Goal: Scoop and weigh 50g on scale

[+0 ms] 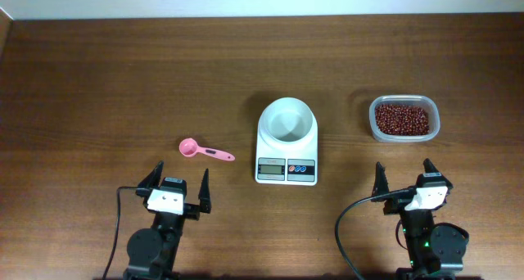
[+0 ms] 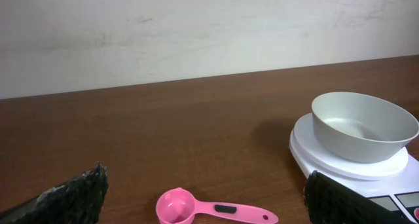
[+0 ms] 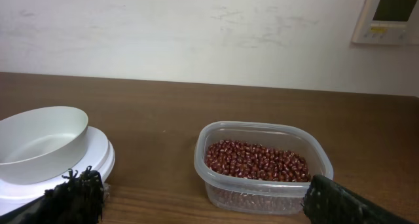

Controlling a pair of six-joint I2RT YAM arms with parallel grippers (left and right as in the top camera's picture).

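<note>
Both hands are spread wide open with nothing in them: left hand [image 1: 182,170] at lower left, right hand [image 1: 403,167] at lower right. The scale [image 1: 286,155] and its white bowl [image 1: 286,119] sit mid-frame on the tabletop [image 1: 123,75], between and above them. The beans [image 1: 401,119] are in a clear tub [image 1: 372,126] right above the right hand. A pink scoop [image 1: 205,151] lies just above the left hand.

Wood-grain table [image 1: 123,75], clear plastic tub [image 3: 262,196], glossy scale [image 1: 286,153]
</note>
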